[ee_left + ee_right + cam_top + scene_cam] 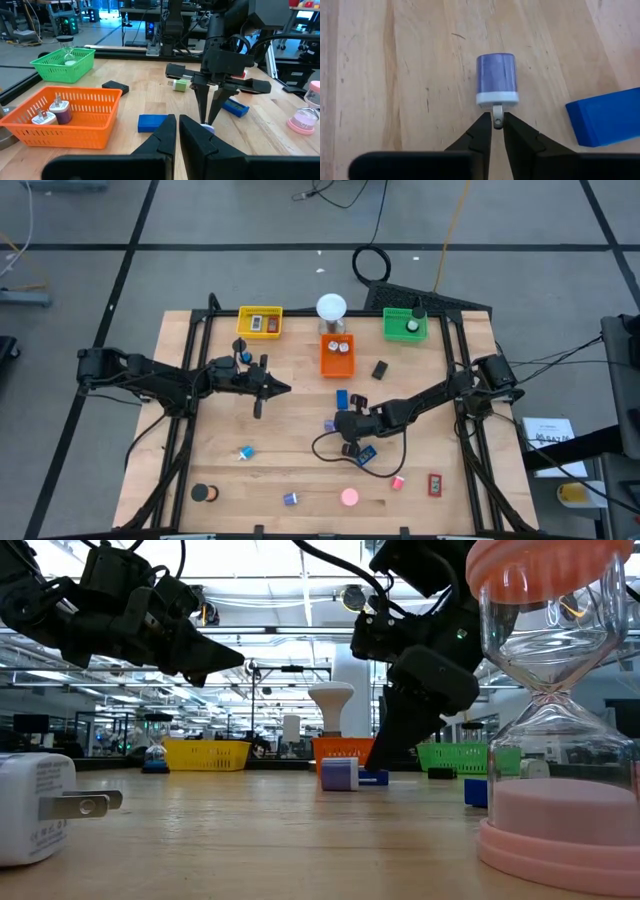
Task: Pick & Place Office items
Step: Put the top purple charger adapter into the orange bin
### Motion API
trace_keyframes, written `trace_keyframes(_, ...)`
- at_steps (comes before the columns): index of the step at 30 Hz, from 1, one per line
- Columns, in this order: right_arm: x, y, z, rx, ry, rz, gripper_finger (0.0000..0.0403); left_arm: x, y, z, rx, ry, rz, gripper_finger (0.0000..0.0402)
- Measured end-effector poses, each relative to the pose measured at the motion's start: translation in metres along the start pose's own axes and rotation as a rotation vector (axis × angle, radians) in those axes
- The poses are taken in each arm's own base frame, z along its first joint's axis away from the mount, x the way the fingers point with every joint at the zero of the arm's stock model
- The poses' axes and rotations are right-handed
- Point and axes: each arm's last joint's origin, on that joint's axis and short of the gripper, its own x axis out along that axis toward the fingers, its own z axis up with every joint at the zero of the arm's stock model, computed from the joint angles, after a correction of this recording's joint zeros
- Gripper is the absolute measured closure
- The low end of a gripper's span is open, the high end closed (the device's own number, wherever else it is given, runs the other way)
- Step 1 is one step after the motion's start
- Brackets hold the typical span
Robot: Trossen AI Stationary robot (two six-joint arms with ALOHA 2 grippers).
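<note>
Right claw (497, 124) pinched onto purple plug's (496, 80) metal prong, mid-table.

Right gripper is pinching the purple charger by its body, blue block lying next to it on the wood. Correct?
Not quite. The right gripper is closed on the metal prong of the purple charger, not its body; the right wrist view shows the fingertips meeting on the prong. The blue block does lie beside it on the wood.

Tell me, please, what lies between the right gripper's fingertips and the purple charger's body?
Only the purple charger's metal prong lies there; the right gripper pinches it, as the right wrist view shows.
</note>
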Motion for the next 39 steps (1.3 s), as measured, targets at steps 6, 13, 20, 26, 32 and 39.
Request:
trace_keyframes(6,0.0,0.0,0.0,-0.014,-0.007,-0.02,0.0387,0.0,0.0,0.0,0.0,0.0,0.0,0.0376)
trace_keyframes(13,-0.01,-0.002,0.003,-0.027,-0.009,-0.013,0.0402,0.0,0.0,0.0,0.0,0.0,0.0,0.0376)
trace_keyframes(20,-0.047,-0.012,0.012,0.01,-0.006,-0.008,0.0402,0.0,0.0,0.0,0.001,-0.002,0.0,0.0376)
trace_keyframes(26,-0.051,-0.008,0.015,-0.094,-0.041,0.029,0.037,0.0,0.0,0.0,0.001,-0.002,0.0,0.0376)
trace_keyframes(32,-0.039,-0.003,0.025,-0.294,-0.034,0.065,0.0293,0.0,0.0,0.0,0.001,-0.003,0.0,0.0376)
trace_keyframes(39,-0.02,0.006,0.047,-0.602,0.062,0.081,0.0201,0.0,0.0,0.0,0.001,-0.002,0.0,0.0376)
